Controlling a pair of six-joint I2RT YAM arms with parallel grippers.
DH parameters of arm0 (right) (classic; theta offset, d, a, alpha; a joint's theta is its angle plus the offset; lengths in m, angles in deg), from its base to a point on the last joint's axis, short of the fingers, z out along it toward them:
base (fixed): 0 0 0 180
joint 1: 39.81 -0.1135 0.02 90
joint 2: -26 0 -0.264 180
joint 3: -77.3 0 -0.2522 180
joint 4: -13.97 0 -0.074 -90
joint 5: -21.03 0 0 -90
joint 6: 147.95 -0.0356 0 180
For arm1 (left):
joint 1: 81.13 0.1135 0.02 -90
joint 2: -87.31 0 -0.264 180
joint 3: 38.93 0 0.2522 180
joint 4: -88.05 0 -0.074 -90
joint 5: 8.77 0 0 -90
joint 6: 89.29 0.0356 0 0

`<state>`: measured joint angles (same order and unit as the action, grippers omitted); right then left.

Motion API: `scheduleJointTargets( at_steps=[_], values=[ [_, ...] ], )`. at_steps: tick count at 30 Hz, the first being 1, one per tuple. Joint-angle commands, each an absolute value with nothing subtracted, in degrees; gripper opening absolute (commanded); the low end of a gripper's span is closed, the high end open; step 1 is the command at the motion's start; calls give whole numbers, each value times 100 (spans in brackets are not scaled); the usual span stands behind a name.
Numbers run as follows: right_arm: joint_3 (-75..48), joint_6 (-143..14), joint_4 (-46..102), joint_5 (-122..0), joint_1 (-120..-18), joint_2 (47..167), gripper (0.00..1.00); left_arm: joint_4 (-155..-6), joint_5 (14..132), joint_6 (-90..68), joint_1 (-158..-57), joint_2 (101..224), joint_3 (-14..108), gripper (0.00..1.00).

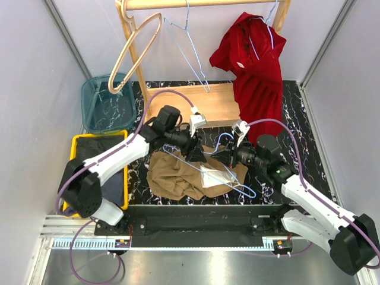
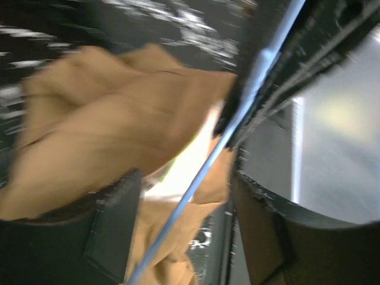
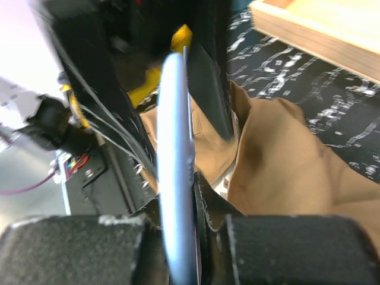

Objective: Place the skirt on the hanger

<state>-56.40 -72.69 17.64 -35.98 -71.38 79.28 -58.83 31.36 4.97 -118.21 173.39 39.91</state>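
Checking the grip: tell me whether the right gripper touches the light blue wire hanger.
Touching. Right wrist view shows the light blue wire hanger pinched inside the right gripper.

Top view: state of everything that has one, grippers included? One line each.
skirt: crumpled on the table, not on a hanger
blue hanger: across the skirt, gripped
left gripper: open, hanger wire between its fingers
right gripper: shut on the blue hanger
red dress: hung on the rail
wooden hanger: on the rail, bare
yellow bin: holds dark cloth
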Motion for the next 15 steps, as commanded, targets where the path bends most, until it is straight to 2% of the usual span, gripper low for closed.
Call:
scheduleJointTargets(
  at_steps=[1, 4, 10, 15],
  values=[
    [-5475, -7289, 1815, -4392, -7171, 7742, 0, -6570, 5052, -330, -11778, 16440, 3882, 70],
    [-5571, -7403, 1684, -4700, -7171, 7602, 0, -6781, 6177, -789, -11787, 15895, 3531, 72],
    [-5502, -7579, 1761, -5262, -7171, 7373, 0, -6932, 6961, -1607, -11989, 14727, 2170, 73],
    [-5369, -7588, 1990, -5447, -7171, 7425, 0, -6641, 7682, -2256, -12366, 14277, 1255, 73]
  ],
)
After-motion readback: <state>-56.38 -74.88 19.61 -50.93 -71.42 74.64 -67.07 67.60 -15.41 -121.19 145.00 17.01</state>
